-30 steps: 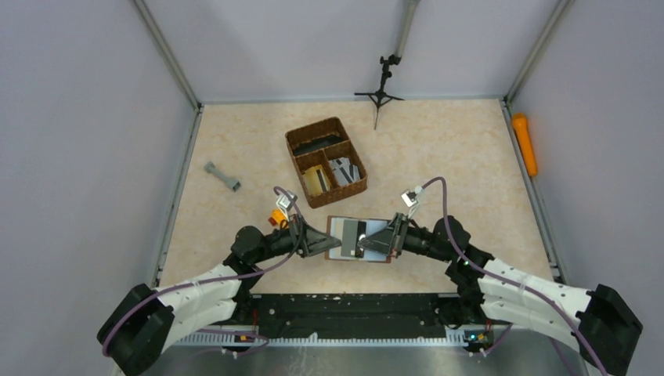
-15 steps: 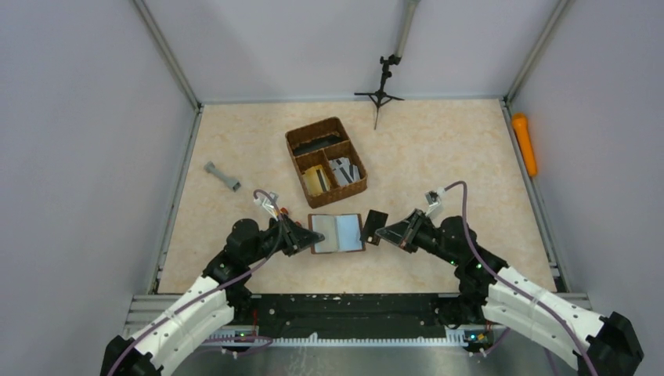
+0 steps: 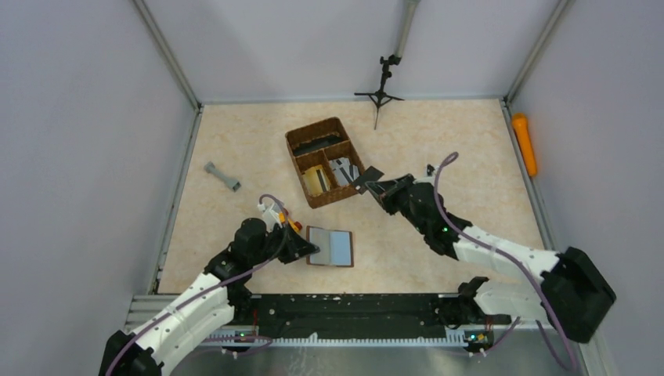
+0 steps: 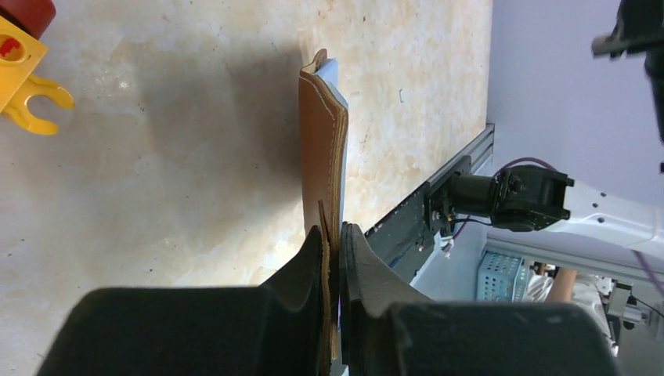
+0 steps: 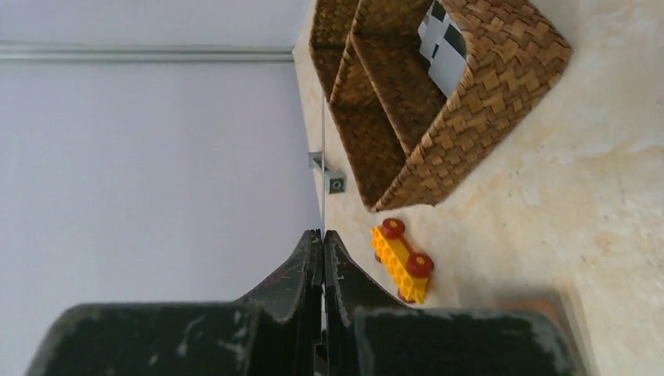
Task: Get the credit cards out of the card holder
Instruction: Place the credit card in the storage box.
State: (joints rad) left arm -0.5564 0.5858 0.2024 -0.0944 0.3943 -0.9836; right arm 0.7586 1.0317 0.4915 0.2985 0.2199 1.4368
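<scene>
The card holder [image 3: 332, 247] is held open above the table, brown rim, grey-silver inside. My left gripper [image 3: 311, 250] is shut on its left edge; in the left wrist view the leather [image 4: 322, 149] stands edge-on between the closed fingers [image 4: 335, 235]. My right gripper [image 3: 382, 186] is shut on one thin credit card [image 3: 369, 176], which looks dark from above, and holds it in the air beside the basket's right side. In the right wrist view the card [image 5: 322, 157] is a thin line edge-on rising from the closed gripper [image 5: 322, 236]. Any other cards in the holder are hidden.
A brown woven compartment basket [image 3: 298, 146] stands mid-table with flat items inside; it also shows in the right wrist view [image 5: 501, 86]. A yellow-and-red toy brick [image 3: 290, 225] lies by the left gripper. A grey dumbbell-shaped piece [image 3: 222, 177], a small tripod [image 3: 380, 90] and an orange tube [image 3: 524, 143] lie further off.
My right gripper pulled a card out of the holder and carried it over to the basket's side. My left gripper drew the holder slightly left and nearer.
</scene>
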